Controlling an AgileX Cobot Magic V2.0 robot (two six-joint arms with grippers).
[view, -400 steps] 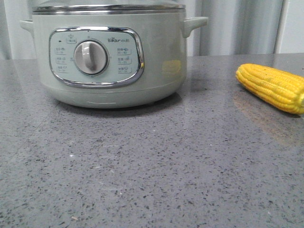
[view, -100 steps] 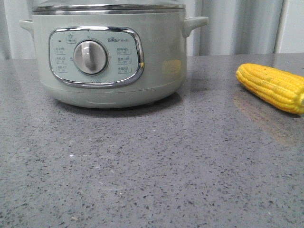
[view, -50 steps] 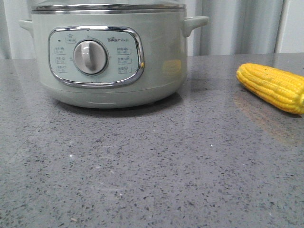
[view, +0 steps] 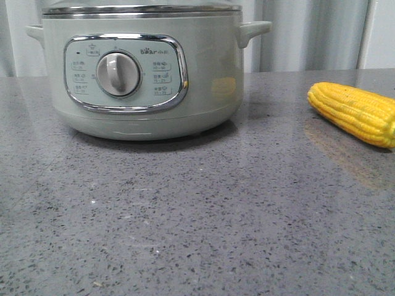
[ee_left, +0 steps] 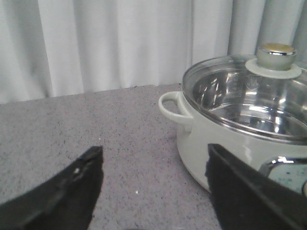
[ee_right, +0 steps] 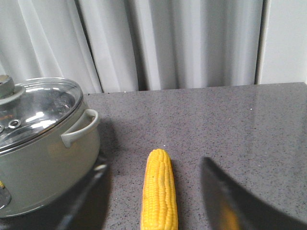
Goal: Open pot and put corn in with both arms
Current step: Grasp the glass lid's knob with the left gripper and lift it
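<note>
The pale-green pot [view: 145, 74] stands at the back left of the grey table, its glass lid [ee_left: 244, 96] on, with a round knob [ee_left: 274, 56] on top. The yellow corn [view: 355, 112] lies on the table at the right. My left gripper [ee_left: 153, 160] is open and empty above the table beside the pot's side handle [ee_left: 173, 106]. My right gripper [ee_right: 153, 170] is open, its jaws wide apart on either side of the corn [ee_right: 159, 190] and above it. The pot also shows in the right wrist view [ee_right: 43, 143]. Neither gripper shows in the front view.
The grey speckled stone table [view: 203, 209] stretches in front of the pot and corn. Pale curtains [view: 308, 34] hang behind the table's far edge.
</note>
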